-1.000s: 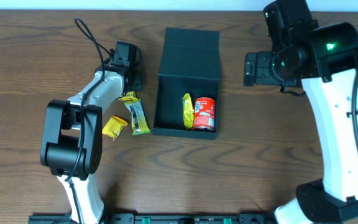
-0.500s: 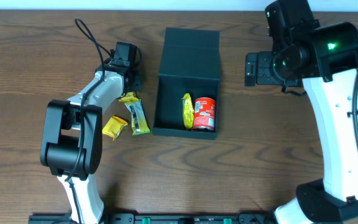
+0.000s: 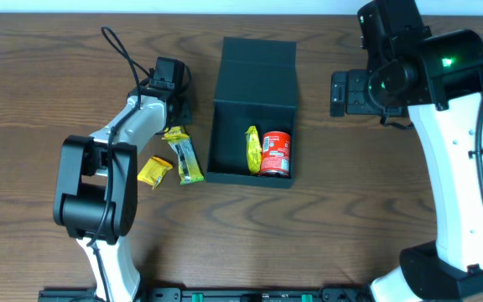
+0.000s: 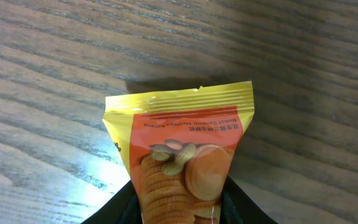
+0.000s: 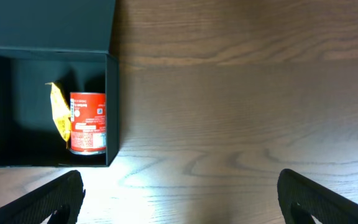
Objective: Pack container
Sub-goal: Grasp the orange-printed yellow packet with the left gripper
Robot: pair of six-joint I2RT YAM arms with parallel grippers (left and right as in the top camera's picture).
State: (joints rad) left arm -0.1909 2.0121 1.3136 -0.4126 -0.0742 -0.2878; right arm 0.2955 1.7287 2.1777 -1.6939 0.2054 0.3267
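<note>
The dark teal-black container [image 3: 251,177] stands open at the table's middle, its flap lid laid back. Inside it are a yellow packet [image 3: 252,149] and a red can [image 3: 276,153]. My left gripper [image 3: 176,119] is left of the container, shut on a yellow-orange biscuit packet [image 4: 180,146] low over the table. The packet also shows in the overhead view [image 3: 173,132]. My right gripper [image 5: 179,202] is open and empty over bare wood to the right of the container [image 5: 111,112]. The right wrist view also shows the can [image 5: 87,122].
A green-yellow snack bar [image 3: 188,159] and a small yellow packet [image 3: 154,170] lie on the table left of the container, just in front of the left gripper. The table is brown wood.
</note>
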